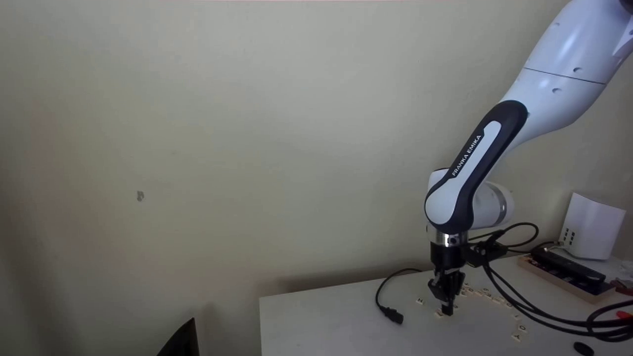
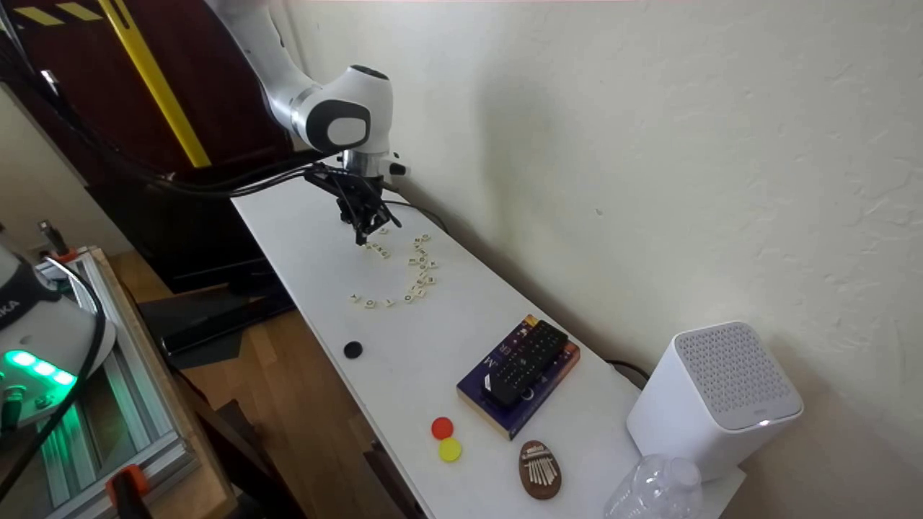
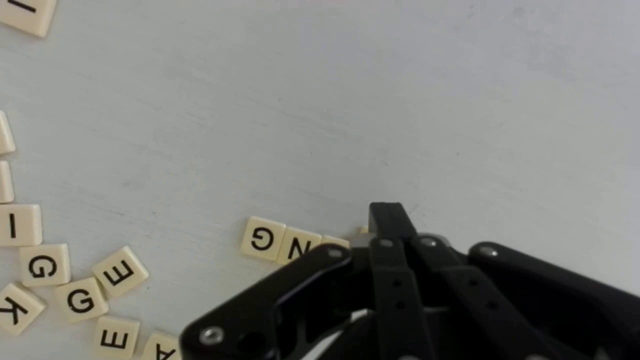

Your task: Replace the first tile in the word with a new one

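Note:
The word is a short row of cream letter tiles on the white table. In the wrist view a G tile (image 3: 263,238), an N tile (image 3: 298,245) and part of a third tile (image 3: 336,241) show. A sliver of another tile (image 3: 363,230) shows beside the fingertips; its letter is hidden. The row also shows in an exterior view (image 2: 379,251). My gripper (image 3: 392,220) is shut, its fingertips together with nothing seen between them. It points down at the end of the row away from the G, low over the table, in both exterior views (image 1: 447,311) (image 2: 360,240).
Several loose tiles (image 3: 45,265) lie in a curved line beside the word. A lone tile (image 1: 420,301) lies near a black cable plug (image 1: 393,315). Farther along are a black disc (image 2: 352,349), a book (image 2: 476,395) under a remote (image 2: 525,364), and a white router (image 2: 692,411).

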Controlling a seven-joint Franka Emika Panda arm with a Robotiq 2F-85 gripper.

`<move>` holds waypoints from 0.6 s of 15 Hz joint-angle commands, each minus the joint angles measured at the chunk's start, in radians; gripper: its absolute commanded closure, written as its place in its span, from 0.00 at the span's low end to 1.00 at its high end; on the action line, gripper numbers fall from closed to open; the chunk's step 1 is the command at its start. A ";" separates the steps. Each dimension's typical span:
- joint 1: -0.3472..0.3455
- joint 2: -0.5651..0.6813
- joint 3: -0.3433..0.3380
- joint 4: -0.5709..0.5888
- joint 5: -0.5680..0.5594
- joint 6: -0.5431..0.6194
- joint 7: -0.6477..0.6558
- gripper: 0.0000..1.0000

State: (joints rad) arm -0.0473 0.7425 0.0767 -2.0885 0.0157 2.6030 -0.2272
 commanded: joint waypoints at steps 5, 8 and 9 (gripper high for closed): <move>-0.002 0.025 0.001 0.012 -0.015 0.016 0.005 1.00; -0.002 0.029 0.001 0.017 -0.015 0.014 0.005 1.00; -0.002 0.030 0.001 0.018 -0.015 0.013 0.005 1.00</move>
State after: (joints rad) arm -0.0476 0.7560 0.0767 -2.0848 0.0157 2.6043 -0.2272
